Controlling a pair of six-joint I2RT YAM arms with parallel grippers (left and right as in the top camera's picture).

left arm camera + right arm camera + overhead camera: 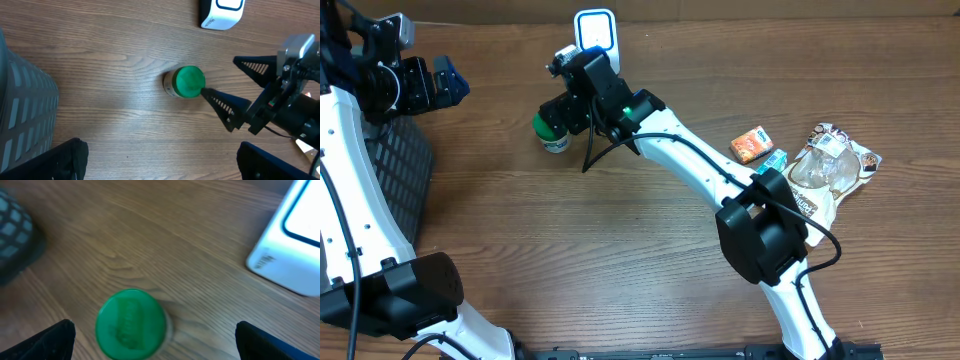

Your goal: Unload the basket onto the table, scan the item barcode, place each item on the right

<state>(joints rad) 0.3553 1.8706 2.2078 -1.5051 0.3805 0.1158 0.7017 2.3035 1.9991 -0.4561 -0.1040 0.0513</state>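
The item is a small jar with a green lid [552,131], standing upright on the wooden table. My right gripper [572,108] hangs open just above and beside it. In the right wrist view the green lid [131,324] lies between the two wide-apart fingers [55,341], left of centre, and neither finger grips it. The white barcode scanner [594,34] stands just behind the jar, and its corner [290,250] shows at the right. My left gripper [442,84] is open at the far left, away from the jar [188,82], with nothing between its fingers [55,162].
A dark mesh basket [392,165] stands at the left edge. On the right lie an orange packet [751,145], a teal packet [772,161] and a clear snack bag [832,165]. The right arm stretches diagonally across the table's middle.
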